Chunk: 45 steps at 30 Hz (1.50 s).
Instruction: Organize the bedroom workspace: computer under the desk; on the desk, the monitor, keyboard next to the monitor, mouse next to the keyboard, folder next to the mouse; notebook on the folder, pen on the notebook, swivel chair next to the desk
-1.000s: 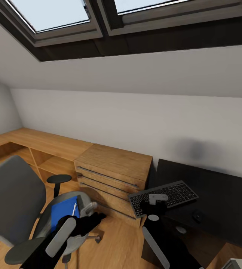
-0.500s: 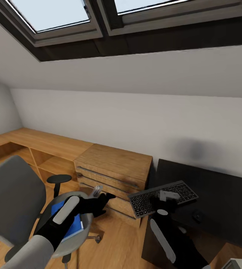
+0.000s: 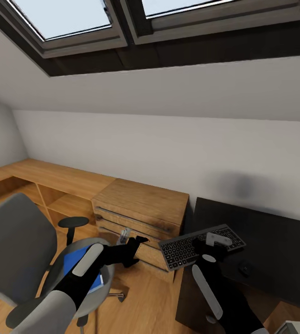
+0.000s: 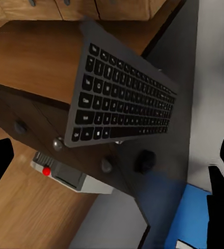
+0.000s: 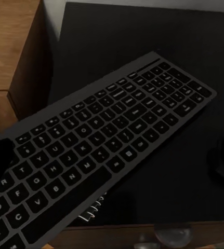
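At the near corner of the desk [image 3: 270, 246], the keyboard [image 3: 201, 246] is seen lying askew, slim, dark grey, black-keyed, one end overhanging the edge towards the wooden drawer chest [image 3: 140, 218]. A small black mouse [image 3: 245, 267] sits just beside it. The right gripper [image 3: 217, 241] is held over the keys; whether its fingers are parted cannot be told. The left gripper [image 3: 133, 241] is held with fingers apart near the chest. The blue folder [image 3: 78, 264] rests on the swivel chair [image 3: 20, 246]. Bare wood floor [image 3: 145, 301] lies between chair and desk, under sloped skylights [image 3: 98, 18].

keyboard [image 3: 201, 247] overhanging desk [image 3: 270, 241] edge, folder [image 3: 78, 266] on swivel chair [image 3: 22, 250] left
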Motion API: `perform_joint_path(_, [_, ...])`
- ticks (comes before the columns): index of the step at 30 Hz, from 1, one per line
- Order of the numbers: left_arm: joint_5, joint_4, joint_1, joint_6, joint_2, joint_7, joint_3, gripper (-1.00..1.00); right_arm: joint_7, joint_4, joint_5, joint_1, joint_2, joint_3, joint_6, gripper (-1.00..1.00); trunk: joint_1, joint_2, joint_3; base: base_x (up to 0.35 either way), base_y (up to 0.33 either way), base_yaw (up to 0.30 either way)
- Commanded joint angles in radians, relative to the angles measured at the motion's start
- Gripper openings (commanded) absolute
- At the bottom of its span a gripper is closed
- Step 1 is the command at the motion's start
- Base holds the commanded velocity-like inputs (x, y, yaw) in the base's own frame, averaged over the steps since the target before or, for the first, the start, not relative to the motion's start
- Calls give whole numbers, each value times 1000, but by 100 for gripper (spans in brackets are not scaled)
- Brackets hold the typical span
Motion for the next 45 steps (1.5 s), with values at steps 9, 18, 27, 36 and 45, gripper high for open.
perform_joint_path(9, [14, 7, -1, -82, -4, -4, 88, 100, -7, 0, -5, -1, 1, 2, 5, 100, 0, -1, -1, 0, 0, 0])
perform_joint_path(18, [9, 74, -1, -96, -7, -20, 55, 100, -8, -1, -4, -1, 0, 1, 4, 100, 0, -1, -1, 0, 0, 0])
perform_joint_path(27, [7, 67, -1, -98, 0, -40, 16, 100, -10, 4, -1, -1, 1, 19, 6, 100, 0, -1, -1, 0, 0, 0])
perform_joint_path(36, [7, -88, -1, -99, 40, -98, 8, 100, -10, 22, 0, -1, 1, 75, 5, 100, 0, -1, -1, 0, 0, 0])
perform_joint_path(45, [2, -476, 43, -97, 153, -95, 6, 100, -8, 26, -1, -1, 2, 83, 4, 100, 0, -1, -1, 0, 0, 0])
